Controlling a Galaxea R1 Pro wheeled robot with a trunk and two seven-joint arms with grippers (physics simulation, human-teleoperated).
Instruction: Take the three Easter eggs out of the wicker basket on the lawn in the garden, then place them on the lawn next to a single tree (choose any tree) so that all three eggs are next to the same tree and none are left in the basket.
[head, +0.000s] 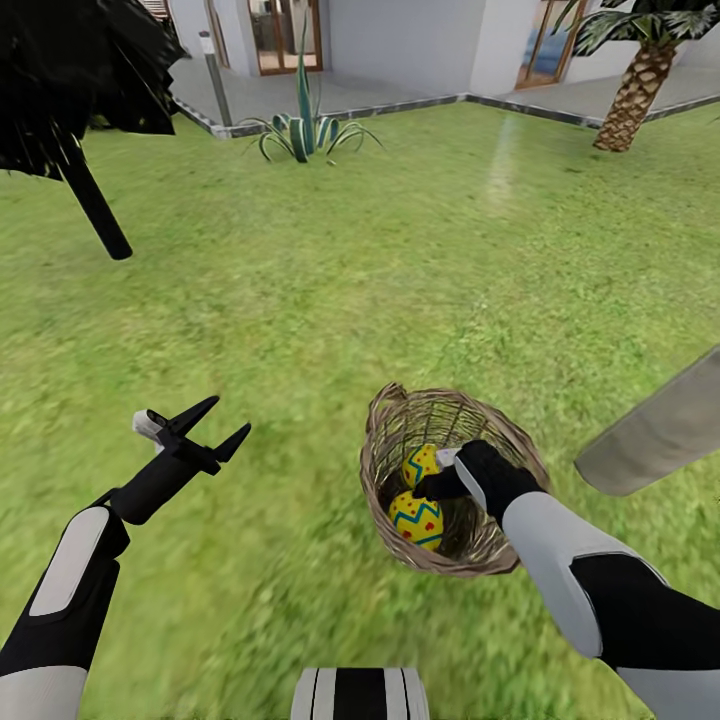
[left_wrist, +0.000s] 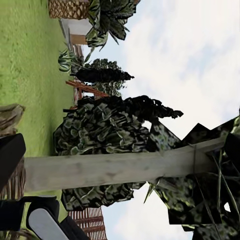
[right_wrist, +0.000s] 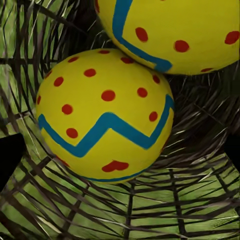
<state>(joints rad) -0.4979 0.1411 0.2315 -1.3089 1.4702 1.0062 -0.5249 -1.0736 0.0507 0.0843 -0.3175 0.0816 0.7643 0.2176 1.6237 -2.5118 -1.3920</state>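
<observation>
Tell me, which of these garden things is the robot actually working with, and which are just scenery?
In the job:
- Easter eggs
- wicker basket
- lawn
- pale tree trunk
- right gripper inside the basket

Just scenery:
- palm
- spiky striped plant
- black conifer
- house

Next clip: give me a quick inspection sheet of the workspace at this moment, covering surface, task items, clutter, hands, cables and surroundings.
Surface: green lawn, flat.
Job's things: wicker basket on the lawn; two Easter eggs visible inside, touching each other; a third cannot be made out. Pale tree trunk right of the basket.
Clutter: nothing seen.
Hands: right hand lowered into the basket by the eggs, jaw state unclear; left hand open, above the grass left of the basket, holding nothing.
Cables: nothing seen.
Surroundings: dark conifer, spiky plant, palm, house behind.
</observation>
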